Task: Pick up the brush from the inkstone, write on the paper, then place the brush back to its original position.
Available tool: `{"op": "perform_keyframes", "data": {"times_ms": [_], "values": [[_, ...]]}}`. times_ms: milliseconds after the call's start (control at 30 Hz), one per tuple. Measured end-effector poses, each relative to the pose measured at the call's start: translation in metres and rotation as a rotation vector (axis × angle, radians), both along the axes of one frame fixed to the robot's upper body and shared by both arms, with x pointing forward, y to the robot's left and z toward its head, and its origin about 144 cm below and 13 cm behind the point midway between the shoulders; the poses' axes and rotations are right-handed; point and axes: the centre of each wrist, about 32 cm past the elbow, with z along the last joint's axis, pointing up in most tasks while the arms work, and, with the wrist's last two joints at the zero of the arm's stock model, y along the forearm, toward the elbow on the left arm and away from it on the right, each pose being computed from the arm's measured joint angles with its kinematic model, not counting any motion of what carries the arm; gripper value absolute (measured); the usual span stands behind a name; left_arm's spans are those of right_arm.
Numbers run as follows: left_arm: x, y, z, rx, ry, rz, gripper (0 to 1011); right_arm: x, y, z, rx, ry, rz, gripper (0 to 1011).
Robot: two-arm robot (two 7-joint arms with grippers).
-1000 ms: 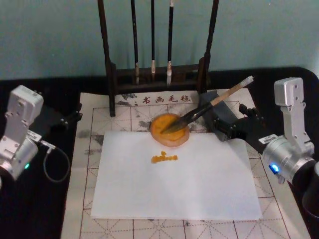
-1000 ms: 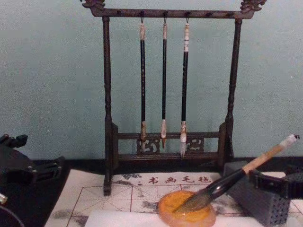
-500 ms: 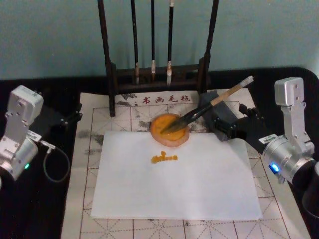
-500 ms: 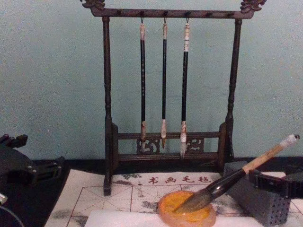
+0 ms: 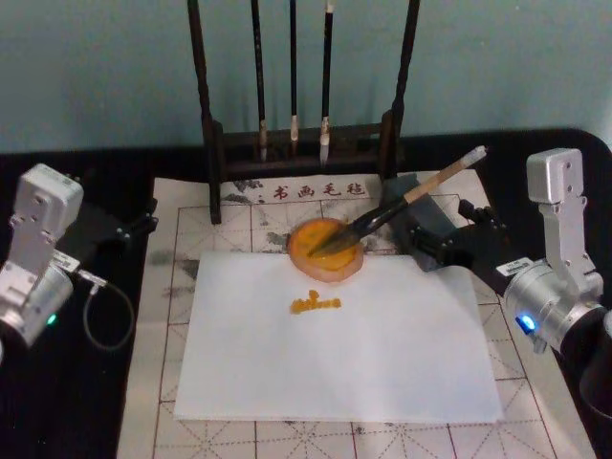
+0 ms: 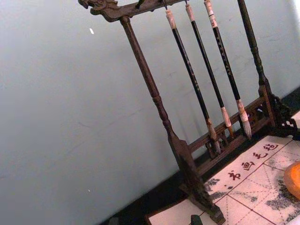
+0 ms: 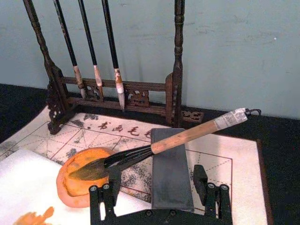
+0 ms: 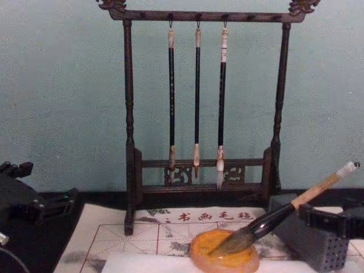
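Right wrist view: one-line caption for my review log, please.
Calligraphy brush rests with bristles in the orange inkstone and handle across a grey block; the open right tool sits just in front of it.

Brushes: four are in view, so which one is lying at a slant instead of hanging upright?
The brush with the tan handle: its tuft lies in the inkstone and its handle leans on the grey block. The three thin black-handled brushes hang upright from the rack.

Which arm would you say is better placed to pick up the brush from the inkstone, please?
The right. Its open right gripper sits beside the brush, whose handle leans toward that side from the inkstone. The left gripper rests at the mat's far left edge.
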Motion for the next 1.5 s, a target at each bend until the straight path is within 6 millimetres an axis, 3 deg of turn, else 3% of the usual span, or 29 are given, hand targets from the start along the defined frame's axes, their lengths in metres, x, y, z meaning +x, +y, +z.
{"op": "perform_keyframes", "data": {"times_ms": [1500], "values": [[0.0000,0.0000,0.0000,0.000,0.000,0.000,1001,0.0000,0.0000,0.0000,0.000,0.000,0.000,1000]]}}
